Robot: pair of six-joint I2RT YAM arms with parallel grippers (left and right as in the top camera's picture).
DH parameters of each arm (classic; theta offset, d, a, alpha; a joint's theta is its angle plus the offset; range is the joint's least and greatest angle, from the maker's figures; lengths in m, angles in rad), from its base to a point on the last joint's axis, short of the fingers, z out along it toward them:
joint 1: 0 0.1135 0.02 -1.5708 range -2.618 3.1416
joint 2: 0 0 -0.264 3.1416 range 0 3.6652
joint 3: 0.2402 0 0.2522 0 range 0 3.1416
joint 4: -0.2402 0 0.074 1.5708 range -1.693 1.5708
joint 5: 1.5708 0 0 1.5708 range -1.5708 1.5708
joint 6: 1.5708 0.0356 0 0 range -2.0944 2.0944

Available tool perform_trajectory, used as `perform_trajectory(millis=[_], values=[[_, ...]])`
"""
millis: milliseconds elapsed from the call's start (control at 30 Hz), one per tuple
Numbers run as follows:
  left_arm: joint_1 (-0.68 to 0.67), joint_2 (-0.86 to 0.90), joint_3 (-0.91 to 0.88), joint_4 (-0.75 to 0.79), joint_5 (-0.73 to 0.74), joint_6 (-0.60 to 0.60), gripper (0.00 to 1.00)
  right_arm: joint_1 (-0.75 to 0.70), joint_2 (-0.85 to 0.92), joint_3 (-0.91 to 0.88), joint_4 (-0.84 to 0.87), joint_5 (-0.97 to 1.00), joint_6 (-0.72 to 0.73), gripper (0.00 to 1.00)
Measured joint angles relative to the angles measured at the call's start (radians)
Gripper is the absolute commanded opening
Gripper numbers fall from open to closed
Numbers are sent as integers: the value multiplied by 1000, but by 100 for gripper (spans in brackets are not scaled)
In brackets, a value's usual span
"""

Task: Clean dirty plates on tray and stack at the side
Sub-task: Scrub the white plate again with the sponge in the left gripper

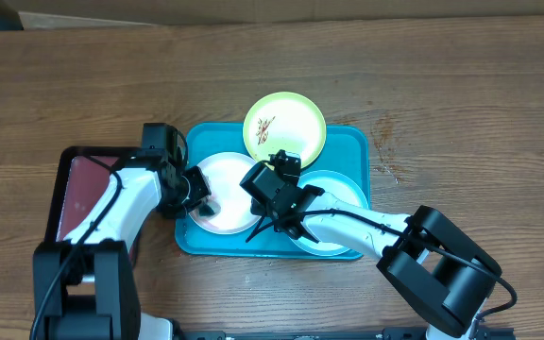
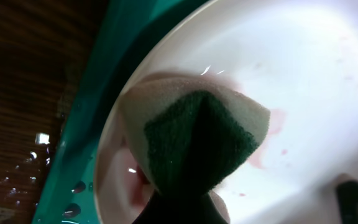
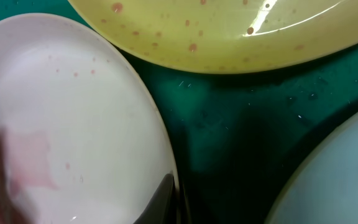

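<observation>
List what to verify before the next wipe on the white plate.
1. Sponge held in left pincer: ok, clamped and pressed onto the white plate.
2. Right pincer steadying that plate: ok, shut on its rim.
3. White plate clean: not ok, pink smears show beside the sponge.
4. Yellow-green plate clean: not ok, reddish specks on it.
5. Pale mint plate clean: cannot tell.
6. Plates stacked at the side: not ok, all three sit on the teal tray.
</observation>
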Motion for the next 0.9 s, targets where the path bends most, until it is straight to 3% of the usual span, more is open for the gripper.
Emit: perform_trajectory(millis=[333,567,900], values=[[-25,65,10,42,-67,40,4,-3,2,0,0,-1,5,4],[-46,76,53,40,-277,47,4,-2,8,10,10,-25,11,4],[-32,89,238,11,-374,55,4,-2,11,14,0,-32,6,4]])
